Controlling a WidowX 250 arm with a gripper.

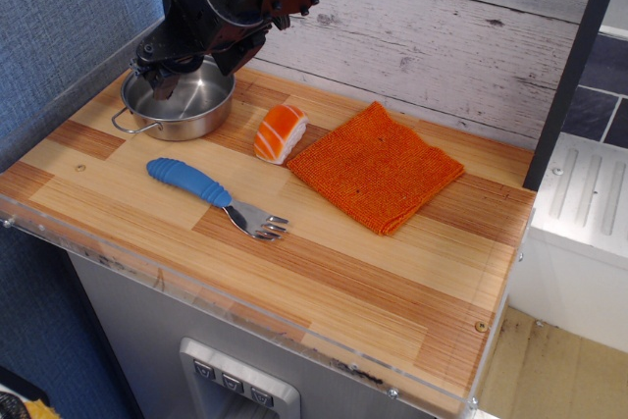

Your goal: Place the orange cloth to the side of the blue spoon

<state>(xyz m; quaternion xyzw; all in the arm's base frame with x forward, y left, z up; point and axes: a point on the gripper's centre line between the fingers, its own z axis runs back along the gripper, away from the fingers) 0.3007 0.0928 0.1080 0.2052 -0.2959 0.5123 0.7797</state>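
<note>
The orange cloth [376, 166] lies flat on the wooden tabletop at the centre right, turned like a diamond. The blue spoon [214, 196] lies left of it, blue ribbed handle to the left and silver tined head to the right, near the front. My gripper [164, 73] hangs at the back left, over the silver pot [183, 103], far from the cloth. Its dark fingers point down into the pot and hold nothing that I can see. Whether they are open or shut does not show clearly.
An orange-and-white sushi piece [280, 132] stands between the pot and the cloth, touching the cloth's left corner. The wooden tabletop [324, 272] ends at a clear edge strip in front. A blue wall is on the left and a dark post [574, 66] on the right.
</note>
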